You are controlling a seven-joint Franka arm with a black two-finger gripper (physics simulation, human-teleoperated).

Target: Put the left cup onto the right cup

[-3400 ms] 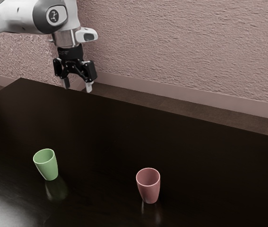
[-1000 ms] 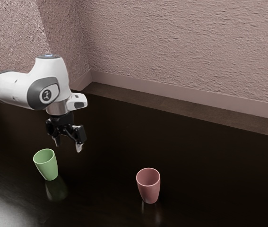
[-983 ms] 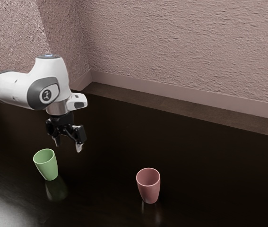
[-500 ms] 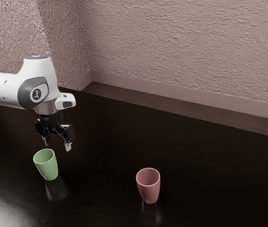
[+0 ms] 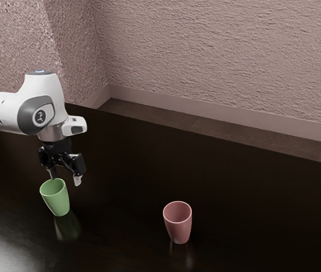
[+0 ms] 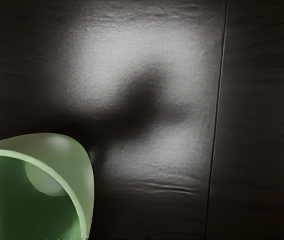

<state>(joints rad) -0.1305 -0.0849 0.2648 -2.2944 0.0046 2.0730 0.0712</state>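
**Dark counter, pincer open above the green cup**

Dark, glossy wood forms the counter (image 5: 234,187), which is backed by a rough pinkish wall (image 5: 205,51) with a pale baseboard.

1. Arm position. The white arm enters from the exterior view's left and bends down over the near-left part of the counter.

2. Pincer state. The pincer (image 5: 63,174) points downward with its fingers spread wide and holds nothing. One fingertip (image 5: 77,181) hangs at about rim height on the exterior view's right of the green cup (image 5: 55,197), clearly apart from its wall. The other finger sits above the cup's far rim. Contact there cannot be determined.

3. Green cup. It stands upright on the counter, mouth up, directly below the pincer. In the wrist view the green cup (image 6: 36,190) is seen close beneath the hand, with its curved rim and hollow interior visible. A dark shadow lies on the counter (image 6: 147,75) beyond it.

4. Pink cup. The pink cup (image 5: 177,221) stands upright, mouth up, well apart from the green cup, toward the exterior view's right. Nothing touches it or rests on it.
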